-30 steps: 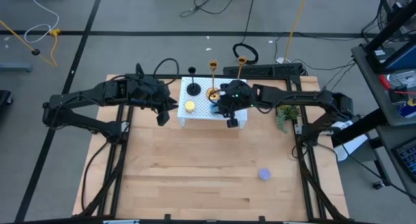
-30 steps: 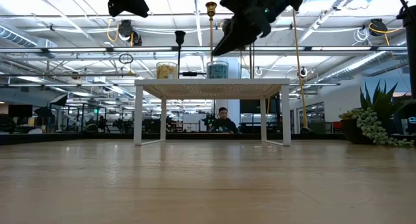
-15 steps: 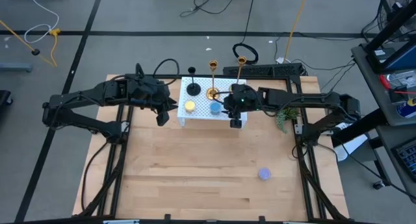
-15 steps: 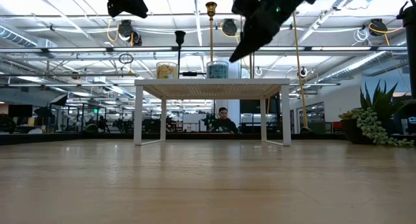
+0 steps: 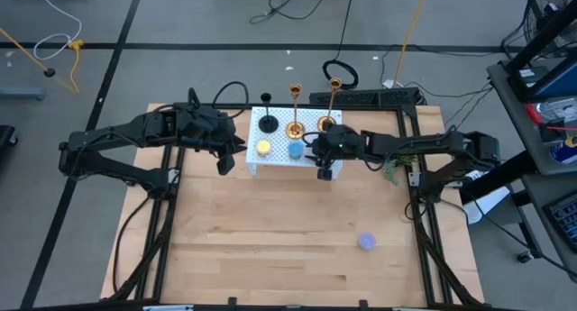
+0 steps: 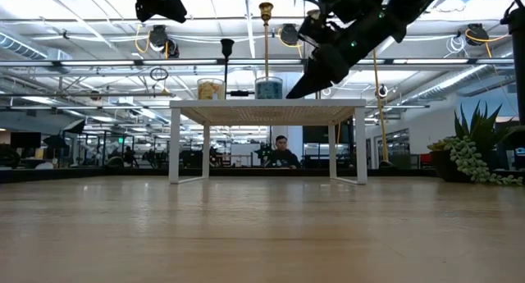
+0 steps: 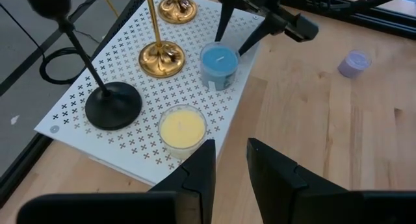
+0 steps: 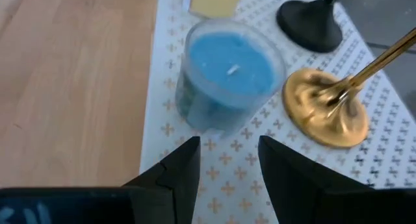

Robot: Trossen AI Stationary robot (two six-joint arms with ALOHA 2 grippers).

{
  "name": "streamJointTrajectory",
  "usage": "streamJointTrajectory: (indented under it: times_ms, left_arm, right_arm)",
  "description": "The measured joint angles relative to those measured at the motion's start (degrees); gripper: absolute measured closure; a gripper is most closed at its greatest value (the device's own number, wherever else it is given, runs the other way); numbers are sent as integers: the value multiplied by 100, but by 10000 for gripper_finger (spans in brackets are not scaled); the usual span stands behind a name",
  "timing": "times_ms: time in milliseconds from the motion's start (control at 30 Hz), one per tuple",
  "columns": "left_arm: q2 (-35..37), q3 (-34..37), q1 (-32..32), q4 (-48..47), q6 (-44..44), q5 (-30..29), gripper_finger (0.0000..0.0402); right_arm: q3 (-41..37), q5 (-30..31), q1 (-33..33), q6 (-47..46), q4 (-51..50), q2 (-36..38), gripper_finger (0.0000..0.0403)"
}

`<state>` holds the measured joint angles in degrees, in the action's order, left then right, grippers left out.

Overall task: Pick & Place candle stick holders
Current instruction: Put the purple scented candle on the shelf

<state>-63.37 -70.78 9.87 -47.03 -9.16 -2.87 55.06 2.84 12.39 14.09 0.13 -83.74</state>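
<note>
A white perforated stand (image 5: pixel 306 163) stands at the table's far middle. On it stand a black candle stick holder (image 5: pixel 269 123), two brass ones (image 5: pixel 294 129) (image 5: pixel 329 122), a yellow candle (image 5: pixel 262 148) and a blue candle (image 5: pixel 295 150). A lavender candle (image 5: pixel 366 242) sits on the table at the near right. My right gripper (image 8: pixel 227 156) is open and empty, just to the right of the blue candle (image 8: pixel 227 78). My left gripper (image 7: pixel 231 159) is open and empty, above the stand's left end, near the yellow candle (image 7: pixel 182 128).
A green plant (image 5: pixel 394 162) stands at the table's right edge. The wooden table top (image 5: pixel 270 239) in front of the stand holds only the lavender candle. A person (image 6: pixel 283 154) sits in the room beyond the table.
My right gripper has drawn back from above the blue candle toward the table's right edge. The blue candle, which the gripper covered a second ago in the high view, now stands uncovered and upright on the stand.
</note>
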Motion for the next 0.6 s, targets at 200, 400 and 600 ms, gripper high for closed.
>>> streamJointTrajectory:
  times_ms: [200, 400, 600]
  left_arm:
    - [0, 0, 0, 1, -1, -1, 307]
    - [0, 0, -2, 3, 11, -1, 307]
    - [4, 0, -31, 25, 42, -15, 307]
  right_arm:
    - [-6, 6, -29, 31, 45, 6, 248]
    - [73, 1, -479, -139, -557, 772, 248]
    - [71, -1050, -1594, -879, -1003, 1315, 248]
